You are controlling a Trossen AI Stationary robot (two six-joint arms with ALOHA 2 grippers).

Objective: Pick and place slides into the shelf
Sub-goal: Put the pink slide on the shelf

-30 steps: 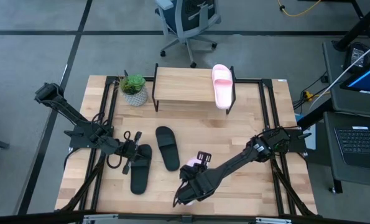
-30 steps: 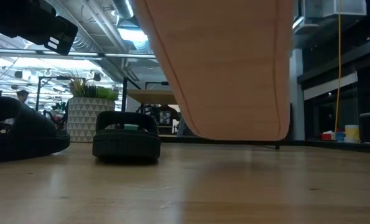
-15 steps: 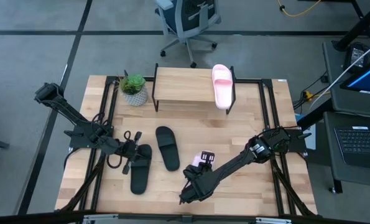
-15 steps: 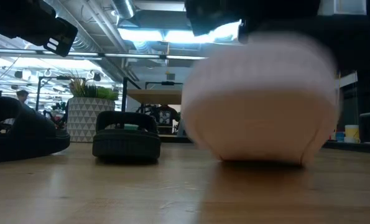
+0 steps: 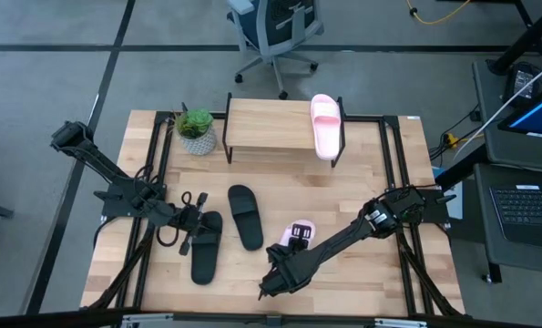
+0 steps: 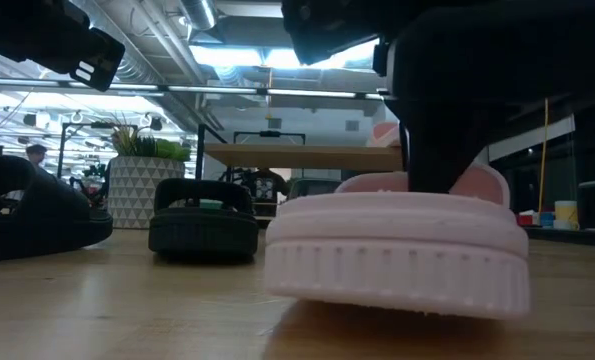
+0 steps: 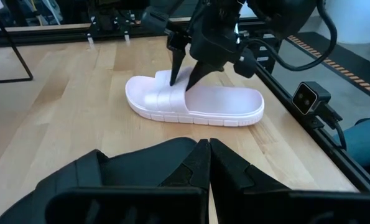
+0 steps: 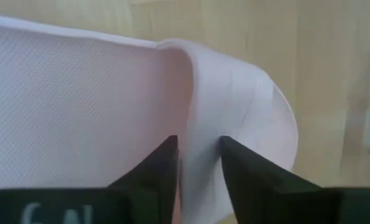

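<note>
One pale pink slide (image 7: 197, 106) lies flat on its sole on the table, near the front edge, mostly under my right arm in the high view (image 5: 304, 226). My right gripper (image 7: 183, 78) points down at its strap, fingers apart on either side of the strap's edge (image 8: 200, 124). A second pink slide (image 5: 326, 126) lies on the right end of the shelf (image 5: 271, 126). Two black slides (image 5: 206, 248) (image 5: 245, 217) rest on the table at the left. My left gripper (image 5: 198, 223) hangs shut above the nearer black one. My right gripper comes from above with one finger (image 8: 163, 168) inside the strap and one (image 8: 240, 168) outside it, at the strap's edge (image 8: 200, 124). Whether the fingers touch the strap I cannot tell. The slide lies on its sole on the table (image 6: 397, 250).
A potted plant (image 5: 196, 130) stands at the far left beside the shelf. Black metal rails (image 5: 391, 164) run along the table's left and right sides. Bare wood shows between the shelf and the slides (image 5: 307, 187).
The pink slide was lifted and tipped, its sole toward the near edge. My right gripper has lowered it, and it now lies flat on its sole on the table.
</note>
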